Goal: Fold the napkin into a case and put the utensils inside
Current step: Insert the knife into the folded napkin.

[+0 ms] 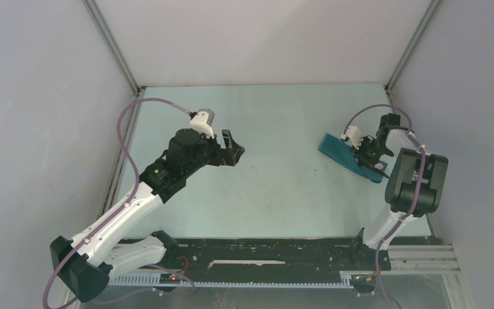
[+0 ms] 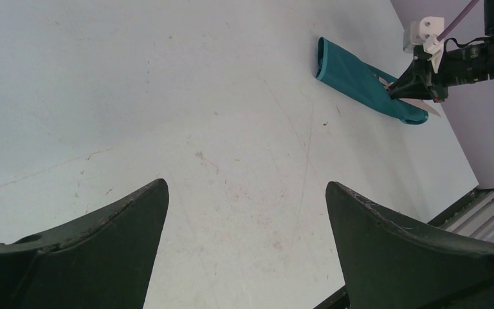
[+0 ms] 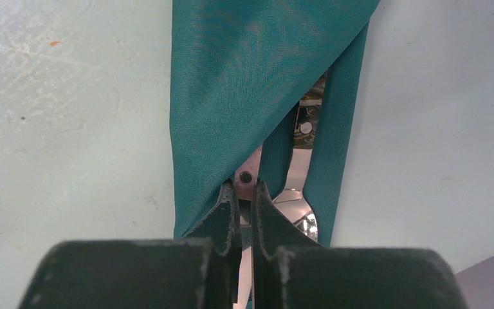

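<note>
Clenched at the bottom of the right wrist view, the right claw (image 3: pixel 245 188) pinches a thin strip of bright metal. By its flat, slim shape this is most likely the knife (image 3: pixel 249 168), taken right at the mouth of the case (image 3: pixel 244 84). Just beside it, the spoon (image 3: pixel 300 209) lies with its bowl toward the camera. Its handle runs up the slit between the two folded edges of teal cloth.

Both utensils look stiff, light and polished, so they may slip. A pinch across the flat sides of the exposed end seems the surest hold. The cloth is soft and limp, and I judge it will bunch or drag along the smooth counter (image 3: pixel 71 129) if an edge catches a fold. The spoon touching the knife's side could also be nudged.

From above, the case lies slantwise on the right part of the counter, near the side wall (image 1: pixel 476 96), which leaves that arm little room. Well apart, toward the left, the left claw (image 1: pixel 233 147) hovers released, fingers spread wide, grasping nothing. It could pin the case's far end if the cloth slides.
</note>
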`<state>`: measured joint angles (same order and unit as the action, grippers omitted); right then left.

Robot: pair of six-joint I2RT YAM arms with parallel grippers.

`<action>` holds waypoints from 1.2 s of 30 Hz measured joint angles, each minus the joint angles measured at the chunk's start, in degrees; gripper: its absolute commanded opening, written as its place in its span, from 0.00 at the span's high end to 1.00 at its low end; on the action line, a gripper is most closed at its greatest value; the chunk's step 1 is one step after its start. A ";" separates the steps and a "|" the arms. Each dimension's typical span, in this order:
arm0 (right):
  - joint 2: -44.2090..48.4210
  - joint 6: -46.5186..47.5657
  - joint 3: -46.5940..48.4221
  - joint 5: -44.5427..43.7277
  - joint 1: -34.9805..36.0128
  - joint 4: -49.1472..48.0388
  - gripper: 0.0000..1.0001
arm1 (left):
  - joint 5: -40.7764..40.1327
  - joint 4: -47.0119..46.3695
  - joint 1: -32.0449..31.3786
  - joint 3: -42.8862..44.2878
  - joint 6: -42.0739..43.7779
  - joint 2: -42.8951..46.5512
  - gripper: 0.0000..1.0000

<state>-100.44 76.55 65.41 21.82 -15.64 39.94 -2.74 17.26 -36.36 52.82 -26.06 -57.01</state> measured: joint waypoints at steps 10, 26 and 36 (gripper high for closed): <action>-0.74 -0.83 0.02 1.22 0.42 -0.13 1.00 | 0.24 -0.42 0.50 -0.63 -0.48 -0.07 0.00; -4.07 -2.80 3.67 1.84 2.78 0.04 1.00 | 1.25 -0.92 1.64 -0.63 -0.92 -0.11 0.00; -4.70 -3.89 3.67 1.84 3.10 -0.15 0.99 | 1.49 -1.70 1.68 -0.63 -0.92 -0.11 0.00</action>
<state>-105.14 72.66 69.08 23.66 -12.53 39.79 -1.26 15.55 -34.68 52.18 -26.98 -57.12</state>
